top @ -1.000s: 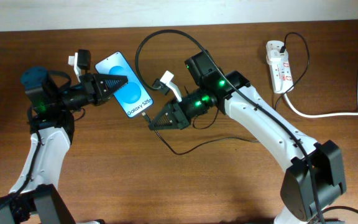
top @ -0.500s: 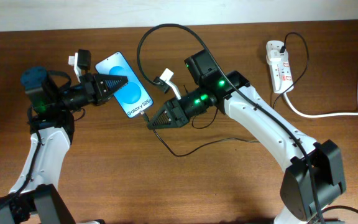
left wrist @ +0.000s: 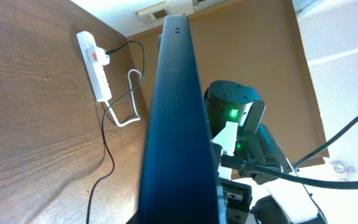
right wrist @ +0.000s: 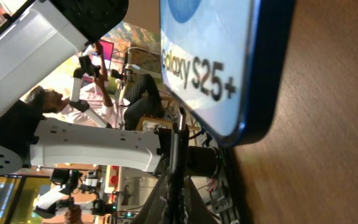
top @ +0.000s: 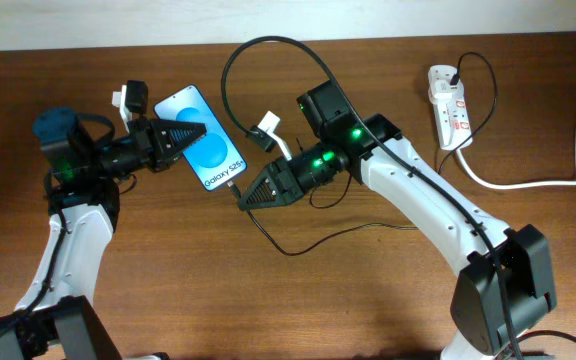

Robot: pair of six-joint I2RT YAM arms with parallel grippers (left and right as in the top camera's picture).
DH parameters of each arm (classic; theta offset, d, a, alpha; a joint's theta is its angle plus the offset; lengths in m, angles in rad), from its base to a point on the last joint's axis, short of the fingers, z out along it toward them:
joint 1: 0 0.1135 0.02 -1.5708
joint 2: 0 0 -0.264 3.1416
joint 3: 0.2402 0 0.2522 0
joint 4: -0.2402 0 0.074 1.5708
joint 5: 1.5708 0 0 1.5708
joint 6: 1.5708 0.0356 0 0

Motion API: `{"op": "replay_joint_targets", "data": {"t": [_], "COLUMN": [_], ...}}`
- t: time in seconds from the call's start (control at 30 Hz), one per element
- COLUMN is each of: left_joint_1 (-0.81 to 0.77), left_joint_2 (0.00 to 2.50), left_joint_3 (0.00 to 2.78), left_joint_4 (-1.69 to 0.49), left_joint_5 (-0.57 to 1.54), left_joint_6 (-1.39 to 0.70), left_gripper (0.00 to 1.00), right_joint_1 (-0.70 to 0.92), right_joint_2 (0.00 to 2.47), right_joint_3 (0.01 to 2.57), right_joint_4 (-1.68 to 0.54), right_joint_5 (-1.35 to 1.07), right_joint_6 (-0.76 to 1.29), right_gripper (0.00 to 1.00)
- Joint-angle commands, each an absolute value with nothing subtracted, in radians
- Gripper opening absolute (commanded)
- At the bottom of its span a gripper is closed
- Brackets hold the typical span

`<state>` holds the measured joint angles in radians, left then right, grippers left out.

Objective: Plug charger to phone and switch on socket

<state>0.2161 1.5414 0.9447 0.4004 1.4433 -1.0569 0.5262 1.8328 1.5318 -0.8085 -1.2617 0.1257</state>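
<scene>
L fingers (top: 186, 132) clamp phone (top: 216, 158); R fingers (top: 252, 195) pinch charger (top: 268, 44) tip at phone's btm edge.

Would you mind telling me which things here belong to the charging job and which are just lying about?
Part of the job:
phone, held by the left gripper
charger, its tip end at the right gripper
socket
thick white cord trailing from the socket

Just lying about:
table underneath
</scene>
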Motion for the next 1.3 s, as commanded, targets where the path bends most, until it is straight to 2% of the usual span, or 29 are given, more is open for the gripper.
{"op": "replay_joint_targets", "data": {"t": [0.0, 1.27], "left_joint_1": [0.216, 0.216], "left_joint_2": [1.535, 1.535], "left_joint_3": [0.950, 0.950], "left_joint_4": [0.406, 0.406], "left_joint_5": [1.473, 1.477], "left_joint_6": [-1.093, -1.100], "left_gripper": [0.00, 0.00], "right_joint_1": [0.528, 0.515], "right_joint_2": [1.841, 1.843], "right_joint_3": [1.549, 1.549], "right_joint_4": [-0.810, -0.815], "right_joint_5": [-1.298, -1.321], "right_joint_6": [0.137, 0.204], "right_gripper": [0.04, 0.04]}}
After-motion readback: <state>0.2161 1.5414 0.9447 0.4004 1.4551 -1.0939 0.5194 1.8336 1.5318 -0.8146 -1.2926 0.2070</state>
